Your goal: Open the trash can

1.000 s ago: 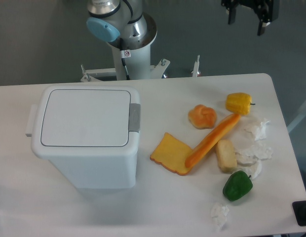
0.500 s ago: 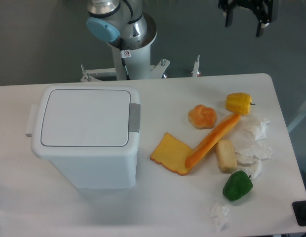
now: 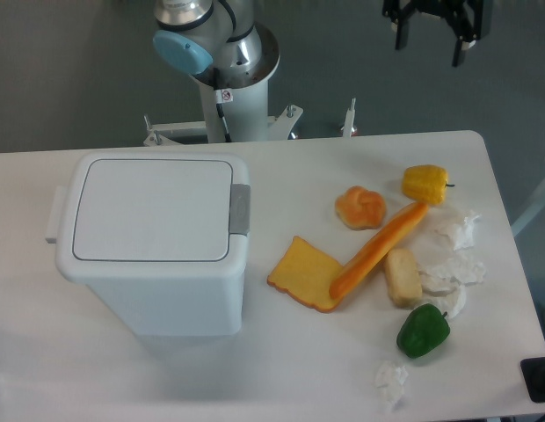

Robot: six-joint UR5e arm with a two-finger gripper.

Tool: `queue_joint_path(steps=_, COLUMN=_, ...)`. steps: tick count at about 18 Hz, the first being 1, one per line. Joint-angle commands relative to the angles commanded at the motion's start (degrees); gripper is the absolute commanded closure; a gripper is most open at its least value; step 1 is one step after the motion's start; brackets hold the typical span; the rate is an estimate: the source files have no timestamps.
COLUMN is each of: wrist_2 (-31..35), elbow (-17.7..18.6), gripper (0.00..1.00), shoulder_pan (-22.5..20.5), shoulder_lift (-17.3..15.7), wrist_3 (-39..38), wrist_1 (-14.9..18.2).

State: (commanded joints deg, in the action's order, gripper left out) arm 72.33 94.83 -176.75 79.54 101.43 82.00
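The trash can [image 3: 152, 242] stands upright at the left of the surface [image 3: 281, 369], lid shut and flat, long axis left to right, its grey tab [image 3: 241, 210] pointing toward the orange slice [image 3: 307, 273] just beside it. The gripper [image 3: 428, 40] hangs high, well apart from the can, jaws released.

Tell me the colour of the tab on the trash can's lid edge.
Grey: the tab sits on the right edge of the white trash can, seen in the fixed camera view.

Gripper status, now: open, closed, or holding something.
Gripper: open, holding nothing, up at the top of the picture, far from the trash can, whose lid is shut.
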Motion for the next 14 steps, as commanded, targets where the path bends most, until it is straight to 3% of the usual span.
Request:
queue_joint_path(steps=7, wrist_2=-0.88, elbow=-0.53, gripper=0.00, shoulder_pan=3.51, shoulder_lift=0.17, wrist_3=-10.44, wrist_1=-0.09)
queue_joint_path(steps=14, wrist_2=-3.42, elbow=-0.97, gripper=0.00, shoulder_pan=5.80, shoulder_lift=0.79, wrist_3=-19.75, wrist_1=-3.69)
